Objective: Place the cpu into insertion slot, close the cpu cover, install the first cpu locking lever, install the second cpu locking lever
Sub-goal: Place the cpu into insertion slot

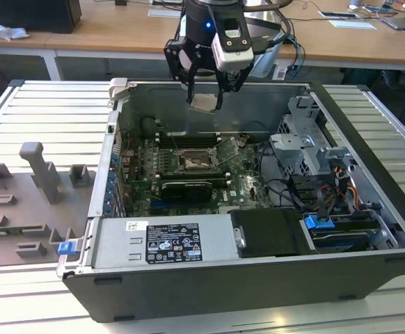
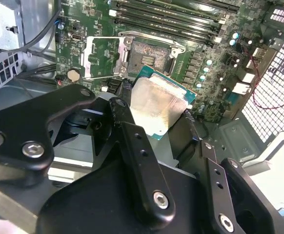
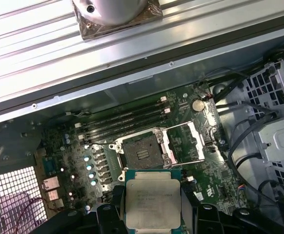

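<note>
My gripper (image 1: 204, 102) hangs above the open computer case, shut on the cpu (image 1: 203, 103), a flat square chip with a pale metal top. Both wrist views show the cpu (image 3: 152, 202) (image 2: 156, 108) held between the black fingers (image 2: 127, 126). Below it on the green board lies the insertion slot (image 3: 143, 153) (image 2: 152, 53) (image 1: 193, 163), dark-centred and uncovered. The cpu cover (image 3: 191, 141) (image 2: 102, 57) (image 1: 229, 148) stands swung open beside the slot on its hinge. The cpu is held well above the slot, not touching it.
Long black memory slots (image 3: 125, 119) run beside the socket. A drive cage (image 1: 307, 149) and cable bundles (image 1: 293, 188) fill the case at the exterior view's right. The power supply (image 1: 164, 242) lies along the near wall. Grey fixtures (image 1: 39, 174) stand on the table at the left.
</note>
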### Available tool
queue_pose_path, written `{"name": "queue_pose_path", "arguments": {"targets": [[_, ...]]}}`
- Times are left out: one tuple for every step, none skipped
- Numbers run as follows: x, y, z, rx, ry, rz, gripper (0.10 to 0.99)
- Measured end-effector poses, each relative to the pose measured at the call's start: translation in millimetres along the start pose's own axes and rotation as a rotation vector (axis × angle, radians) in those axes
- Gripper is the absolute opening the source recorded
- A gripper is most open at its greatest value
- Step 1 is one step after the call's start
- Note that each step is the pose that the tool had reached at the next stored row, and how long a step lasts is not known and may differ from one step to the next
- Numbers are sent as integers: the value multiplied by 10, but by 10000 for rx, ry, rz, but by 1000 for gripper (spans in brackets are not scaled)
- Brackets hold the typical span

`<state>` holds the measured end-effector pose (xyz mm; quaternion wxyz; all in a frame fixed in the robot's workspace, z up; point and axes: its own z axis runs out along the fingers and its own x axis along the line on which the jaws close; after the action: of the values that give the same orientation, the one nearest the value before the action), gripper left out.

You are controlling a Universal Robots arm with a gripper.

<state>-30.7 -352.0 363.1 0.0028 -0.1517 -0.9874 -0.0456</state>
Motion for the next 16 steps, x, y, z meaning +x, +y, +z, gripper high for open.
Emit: {"name": "queue_pose_path", "arguments": {"targets": [[1,0,1,0,-1,12,545],[2,-1,2,-1,-2,26,545],[3,-1,3,-1,-3,38,545],[5,-2,4,-1,-5,55,545],[6,-2,5,-2,-6,67,545],[7,-3,6,-1,-7,81,545],[10,-4,7,-2,-9,103,545],[12,-5,9,-2,-11,127,545],[14,-5,10,-3,-13,145,545],[15,-6,12,-5,-17,187,545],[15,-6,14,-5,-22,244,545],[15,-6,16,-5,-28,314,545],[15,-7,20,-8,-42,461,545],[15,-7,25,-12,-57,632,545],[15,-7,29,-14,-71,788,545],[15,-8,32,-16,-83,924,545]]}}
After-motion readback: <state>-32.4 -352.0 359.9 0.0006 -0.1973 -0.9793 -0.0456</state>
